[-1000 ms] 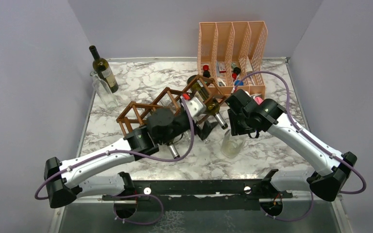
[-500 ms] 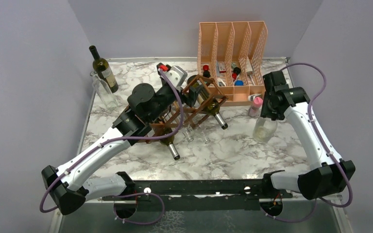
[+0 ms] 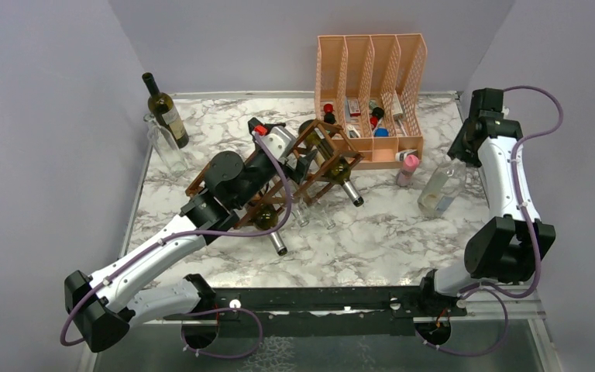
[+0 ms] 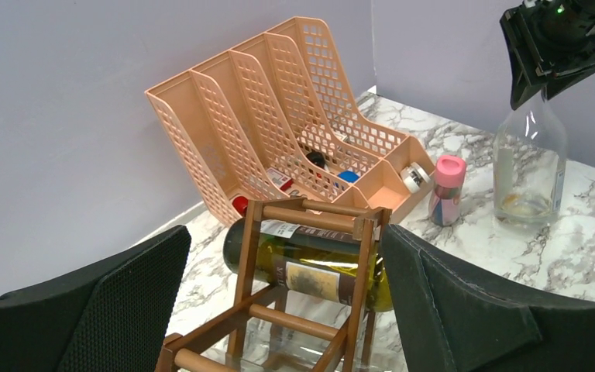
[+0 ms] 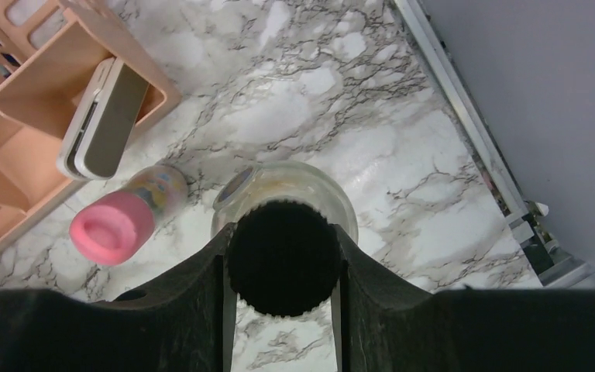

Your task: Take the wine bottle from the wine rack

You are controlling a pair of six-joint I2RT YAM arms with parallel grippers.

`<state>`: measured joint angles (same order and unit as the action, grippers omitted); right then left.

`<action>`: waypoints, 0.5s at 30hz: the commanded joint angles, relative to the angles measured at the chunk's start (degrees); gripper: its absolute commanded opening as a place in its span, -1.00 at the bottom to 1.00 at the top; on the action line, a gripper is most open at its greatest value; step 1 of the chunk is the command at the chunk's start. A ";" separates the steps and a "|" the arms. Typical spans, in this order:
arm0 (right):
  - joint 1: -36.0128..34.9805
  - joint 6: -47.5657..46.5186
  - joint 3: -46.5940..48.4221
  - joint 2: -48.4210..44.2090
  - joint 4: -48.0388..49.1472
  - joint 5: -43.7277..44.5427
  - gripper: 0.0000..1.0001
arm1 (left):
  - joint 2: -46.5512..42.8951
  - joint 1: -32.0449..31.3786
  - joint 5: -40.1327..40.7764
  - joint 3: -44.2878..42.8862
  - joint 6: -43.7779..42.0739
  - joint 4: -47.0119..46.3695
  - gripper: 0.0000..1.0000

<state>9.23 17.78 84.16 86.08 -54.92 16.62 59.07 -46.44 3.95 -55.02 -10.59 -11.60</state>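
The brown wooden wine rack (image 3: 307, 139) lies slantwise in the middle of the table. A green wine bottle (image 3: 331, 159) with a dark label lies in its right-end upper cell, and shows in the left wrist view (image 4: 310, 270). Another bottle neck (image 3: 277, 242) sticks out at the front. My left gripper (image 3: 298, 155) hovers over the rack, wide open, its fingers either side of the rack end (image 4: 310, 217). My right gripper (image 3: 465, 151) is shut on the black cap (image 5: 284, 256) of a clear glass bottle (image 3: 440, 192) at the far right.
A peach mesh file organiser (image 3: 368, 77) with small items stands at the back. A pink-capped small bottle (image 3: 408, 167) stands before it. A dark wine bottle (image 3: 165, 108) and a clear bottle (image 3: 166, 149) stand at back left. Clear bottles (image 3: 310, 213) lie under the rack.
My right gripper carried the clear bottle from the front middle to the far right side. My left arm swung from the rack's front to above it, gripper now at the right end.
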 commanded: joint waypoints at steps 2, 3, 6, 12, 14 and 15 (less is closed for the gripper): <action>1.40 -2.00 2.17 -2.38 9.13 -1.90 -0.98 | -2.61 0.34 1.88 1.93 -2.06 -3.02 0.98; 1.40 -2.09 1.85 -3.08 10.66 -2.04 -0.98 | -2.64 0.37 2.44 2.08 -2.22 -3.20 0.98; 1.40 -2.99 1.38 -4.17 15.62 -1.89 -0.98 | -2.71 0.38 2.69 2.44 -2.40 -3.29 0.98; 1.40 -2.85 0.77 -2.55 22.20 -1.33 -0.98 | -2.25 0.34 2.79 3.06 -2.84 -3.78 0.98; 1.40 -3.17 1.86 -0.92 21.80 -2.05 -0.98 | -1.89 0.38 3.20 3.05 -3.10 -3.74 0.98; 1.40 -3.25 2.77 0.29 21.05 -2.25 -0.98 | -1.78 0.37 3.32 3.08 -3.19 -3.70 0.98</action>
<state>10.72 15.33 84.03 86.00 -41.82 15.16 57.36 -46.44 5.65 -52.36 -12.91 -13.54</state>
